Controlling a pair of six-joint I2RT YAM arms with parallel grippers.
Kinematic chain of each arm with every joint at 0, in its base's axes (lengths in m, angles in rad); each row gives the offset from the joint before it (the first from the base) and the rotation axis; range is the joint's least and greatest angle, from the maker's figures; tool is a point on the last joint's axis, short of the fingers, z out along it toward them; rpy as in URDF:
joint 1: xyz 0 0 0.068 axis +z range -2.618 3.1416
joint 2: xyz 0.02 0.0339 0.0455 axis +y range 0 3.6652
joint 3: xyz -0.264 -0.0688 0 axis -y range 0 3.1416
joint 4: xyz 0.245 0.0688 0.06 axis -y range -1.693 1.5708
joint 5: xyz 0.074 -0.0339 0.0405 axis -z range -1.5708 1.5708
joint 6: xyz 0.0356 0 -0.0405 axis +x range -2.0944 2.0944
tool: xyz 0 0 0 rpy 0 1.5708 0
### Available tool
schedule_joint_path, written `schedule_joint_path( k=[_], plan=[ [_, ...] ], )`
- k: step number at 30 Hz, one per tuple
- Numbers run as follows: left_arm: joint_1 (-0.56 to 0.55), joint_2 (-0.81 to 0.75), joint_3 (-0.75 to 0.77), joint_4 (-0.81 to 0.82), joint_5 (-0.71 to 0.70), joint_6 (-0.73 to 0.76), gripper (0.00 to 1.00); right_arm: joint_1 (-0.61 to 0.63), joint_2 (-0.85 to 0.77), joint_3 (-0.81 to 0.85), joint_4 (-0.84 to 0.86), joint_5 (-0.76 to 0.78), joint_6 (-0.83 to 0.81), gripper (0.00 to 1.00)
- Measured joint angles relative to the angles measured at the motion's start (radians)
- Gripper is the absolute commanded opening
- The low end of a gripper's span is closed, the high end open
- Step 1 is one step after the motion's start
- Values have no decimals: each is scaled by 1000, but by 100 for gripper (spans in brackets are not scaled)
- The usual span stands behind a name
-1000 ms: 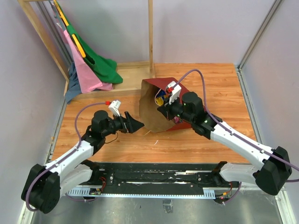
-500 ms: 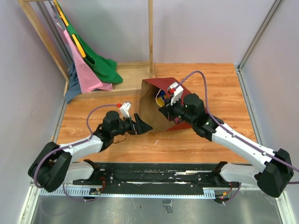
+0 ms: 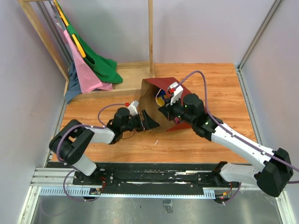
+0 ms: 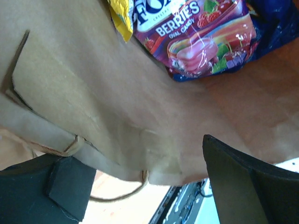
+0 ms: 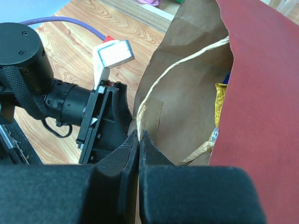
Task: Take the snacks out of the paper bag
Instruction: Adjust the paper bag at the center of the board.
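Garments point(image 3: 93, 70) back L, snacks point(image 4: 196, 37) behind bag point(image 3: 149, 100) wall

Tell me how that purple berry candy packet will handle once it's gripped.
The purple candy packet looks glossy, so probably slippery. Its wrinkled film suggests it is floppy, with loose contents. The paper bag wall touching it looks soft and may give when pushed.

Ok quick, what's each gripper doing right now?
Left gripper: open, holding nothing, at the mouth of the dark red paper bag.
Right gripper: closed, pinching that bag's handle.
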Motion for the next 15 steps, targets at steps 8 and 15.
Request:
schedule_joint_path(
  k=[8, 15],
  plan=[
    [0, 167, 56, 179, 35, -117, 86, 0, -2, -32, 7, 26, -1, 1],
    [-11, 282, 130, 247, 48, -159, 75, -10, -5, -56, 0, 70, -33, 1]
  ],
)
